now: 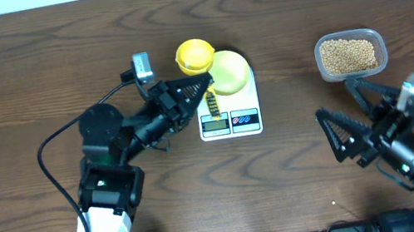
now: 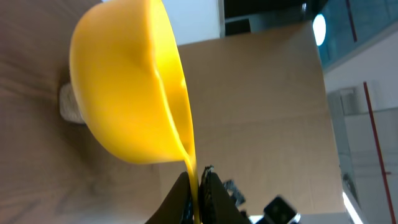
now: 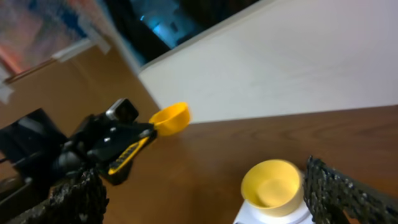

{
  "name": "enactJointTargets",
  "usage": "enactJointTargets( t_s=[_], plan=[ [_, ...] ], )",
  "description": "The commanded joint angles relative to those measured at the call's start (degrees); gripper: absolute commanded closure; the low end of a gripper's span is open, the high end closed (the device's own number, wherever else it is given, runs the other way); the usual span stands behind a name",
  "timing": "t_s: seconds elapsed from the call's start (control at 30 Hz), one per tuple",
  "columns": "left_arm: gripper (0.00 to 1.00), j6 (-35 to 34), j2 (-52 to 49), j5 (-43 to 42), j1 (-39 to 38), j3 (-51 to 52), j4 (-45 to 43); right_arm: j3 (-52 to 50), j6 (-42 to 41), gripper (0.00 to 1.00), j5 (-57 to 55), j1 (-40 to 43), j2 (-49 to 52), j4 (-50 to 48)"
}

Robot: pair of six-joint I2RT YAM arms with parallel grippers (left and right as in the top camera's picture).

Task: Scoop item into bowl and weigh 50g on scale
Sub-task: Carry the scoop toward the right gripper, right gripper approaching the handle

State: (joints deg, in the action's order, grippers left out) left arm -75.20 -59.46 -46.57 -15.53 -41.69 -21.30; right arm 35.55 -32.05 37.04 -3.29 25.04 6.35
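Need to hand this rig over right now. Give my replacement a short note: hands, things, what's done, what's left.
Left hand: shut on the handle of the yellow scoop, held in the air beside the bowl; the scoop looks empty.
Right hand: open, holding nothing, below the tub.
Bowl: on the scale, looks empty.
Beans: in the clear tub, on the right.
Done: bowl on the scale, scoop gripped.
Left: scoop beans into the bowl up to 50 g. The display is unreadable.
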Motion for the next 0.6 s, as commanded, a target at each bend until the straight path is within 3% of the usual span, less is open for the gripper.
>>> enactJointTargets(
  t_s=[0.0, 0.13, 0.2, 0.23, 0.33, 0.47, 0.57],
  plan=[
    [0.92, 0.1, 0.4, 9.6, -3.7, -0.6, -0.5, 3.1, -7.0, 0.01, 7.1, 0.2, 5.2, -2.2],
    [0.93, 0.1, 0.4, 15.8, -8.5, -0.6, -1.5, 3.0, -23.6, 0.01, 12.4, 0.2, 7.5, -2.2],
    [0.93, 0.1, 0.4, 18.8, -10.8, -0.6, -2.8, 2.9, -24.7, 0.01, 15.0, 0.2, 8.0, -2.5],
    [0.93, 0.1, 0.4, 20.2, -11.7, -0.6, -3.1, 2.9, -25.8, 0.05, 14.3, 0.2, 8.2, -2.8],
    [0.93, 0.4, 0.2, 25.1, -15.1, -0.6, -3.3, 2.9, -31.2, 0.03, 15.6, 0.2, 8.3, -2.9],
    [0.93, 0.5, -1.1, 29.2, -19.2, -0.6, -3.3, 2.9, -38.6, 0.14, 15.6, 0.2, 8.3, -2.9],
    [0.93, 0.5, -2.4, 31.0, -21.6, -0.6, -3.8, 2.9, -42.9, 0.14, 15.6, 0.2, 8.3, -2.9]
  ],
)
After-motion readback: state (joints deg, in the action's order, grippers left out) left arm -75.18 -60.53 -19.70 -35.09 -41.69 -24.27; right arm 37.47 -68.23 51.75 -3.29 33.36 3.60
